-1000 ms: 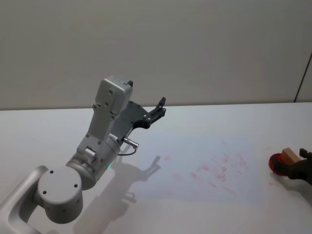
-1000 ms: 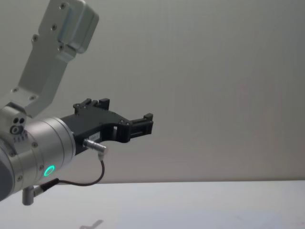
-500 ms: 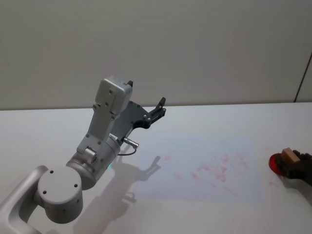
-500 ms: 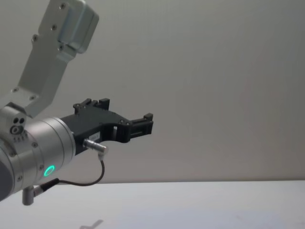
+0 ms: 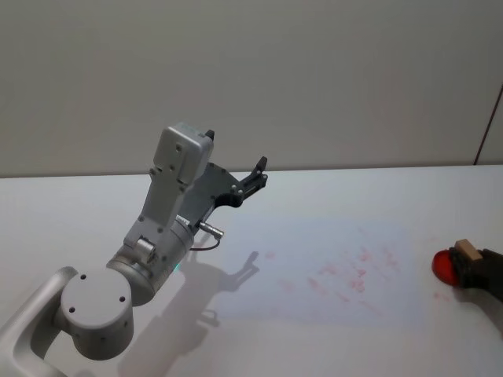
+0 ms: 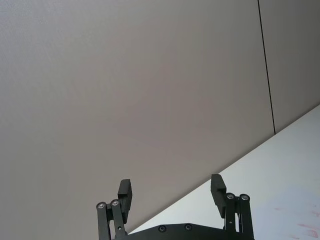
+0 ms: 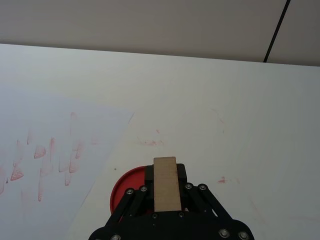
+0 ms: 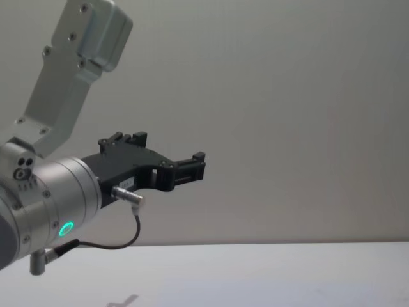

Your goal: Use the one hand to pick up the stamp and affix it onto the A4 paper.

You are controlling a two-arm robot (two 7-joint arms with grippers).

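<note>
Tan stamp (image 7: 165, 184) gripped in right claw (image 7: 165, 173), over red ink pad (image 7: 125, 189)

Plain grey wall (image 5: 314, 78) behind a white table (image 5: 354, 196) — one dark seam (image 6: 266, 65).

Soft, even light is falling from overhead, leaving the wall (image 5: 314, 78) flat and grey. The white counter (image 5: 354, 353) is glowing bright, and the pale paper (image 5: 314, 251) is barely standing out from it. The left arm (image 5: 169, 212) is casting a soft-edged shadow (image 5: 236, 275) on the counter, nearer the robot. The left hand (image 6: 170, 182) is reading as a dark outline against the wall. A green ring (image 8: 66, 228) is shining on the wrist.
</note>
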